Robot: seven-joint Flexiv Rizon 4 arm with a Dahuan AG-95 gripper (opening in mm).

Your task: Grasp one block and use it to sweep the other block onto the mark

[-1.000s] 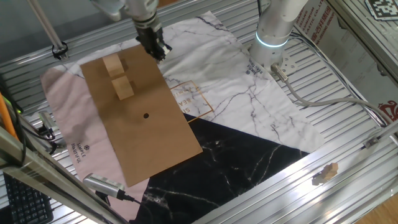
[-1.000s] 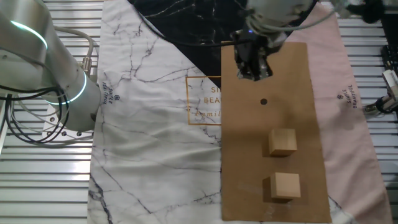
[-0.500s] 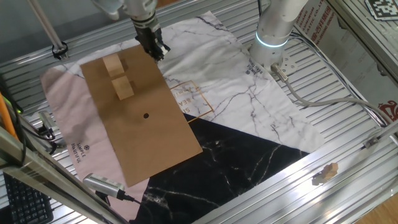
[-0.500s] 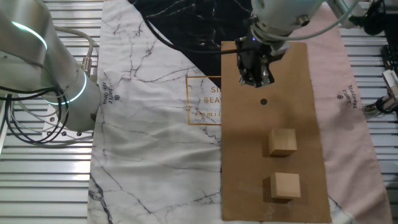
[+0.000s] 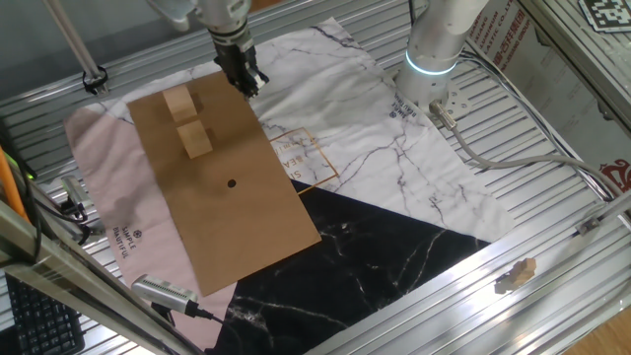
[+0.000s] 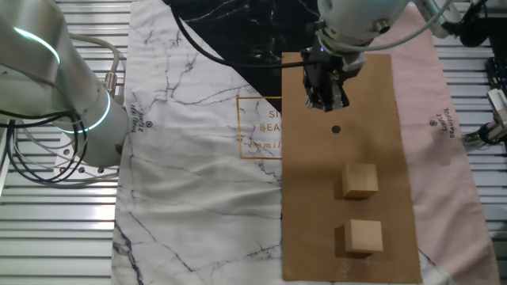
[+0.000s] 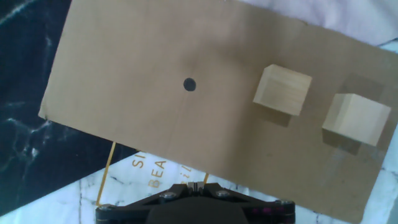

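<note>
Two pale wooden blocks sit on a brown cardboard sheet (image 5: 227,197). The nearer block (image 5: 195,138) (image 6: 360,180) (image 7: 282,89) lies between the mark and the farther block (image 5: 178,102) (image 6: 364,236) (image 7: 356,118). The mark (image 5: 232,182) (image 6: 336,130) (image 7: 189,84) is a small black dot on the cardboard. My gripper (image 5: 244,81) (image 6: 326,101) (image 7: 198,185) hangs above the cardboard's edge, apart from both blocks, with its fingers pressed together and nothing between them.
The cardboard lies on marble-patterned cloths, white (image 5: 394,148) and black (image 5: 375,266), with a pink cloth (image 5: 108,227) beside it. An orange square outline with letters (image 6: 260,127) is printed next to the cardboard. The robot base (image 5: 434,49) stands at the back. A metal tool (image 5: 163,291) lies near the front.
The gripper has shifted slightly along the cardboard's edge, staying shut. The blocks have not moved.
</note>
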